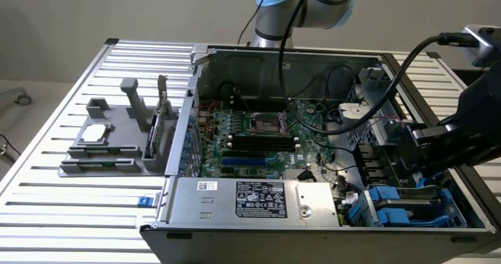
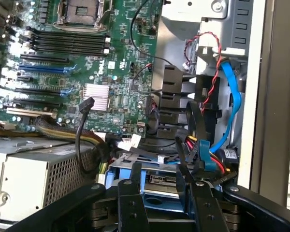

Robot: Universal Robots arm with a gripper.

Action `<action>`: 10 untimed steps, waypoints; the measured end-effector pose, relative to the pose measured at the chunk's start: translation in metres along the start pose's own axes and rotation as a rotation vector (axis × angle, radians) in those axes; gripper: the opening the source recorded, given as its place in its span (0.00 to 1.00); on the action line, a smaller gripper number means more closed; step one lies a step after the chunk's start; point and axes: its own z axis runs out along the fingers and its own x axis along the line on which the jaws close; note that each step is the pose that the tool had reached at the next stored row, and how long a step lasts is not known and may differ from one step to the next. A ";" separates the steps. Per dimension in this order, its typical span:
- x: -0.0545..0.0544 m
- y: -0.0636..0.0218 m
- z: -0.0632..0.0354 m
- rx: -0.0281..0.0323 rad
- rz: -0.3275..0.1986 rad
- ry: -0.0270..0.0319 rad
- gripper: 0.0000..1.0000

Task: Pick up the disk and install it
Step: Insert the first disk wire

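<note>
The disk lies in the drive bay at the case's front corner, its bright blue carrier framing a grey metal face. In the exterior view the disk sits low on the right, inside the open computer case. My gripper hangs just above that bay. In the wrist view my gripper is open, its two black fingers standing apart over the blue carrier, which reaches out past the nearer finger. Whether the fingers touch the carrier is unclear.
The motherboard fills the case floor, with the grey power supply at its front. Loose black, blue and red cables hang beside the bay. A grey fixture holding a small silver chip stands on the slatted table at the exterior view's left.
</note>
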 end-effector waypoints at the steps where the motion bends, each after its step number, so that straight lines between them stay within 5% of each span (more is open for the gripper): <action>1: 0.000 0.0000 -0.0001 -0.0004 0.010 -0.0029 0.42; 10: 0.000 -0.0006 0.0024 -0.0043 0.087 -0.0261 0.42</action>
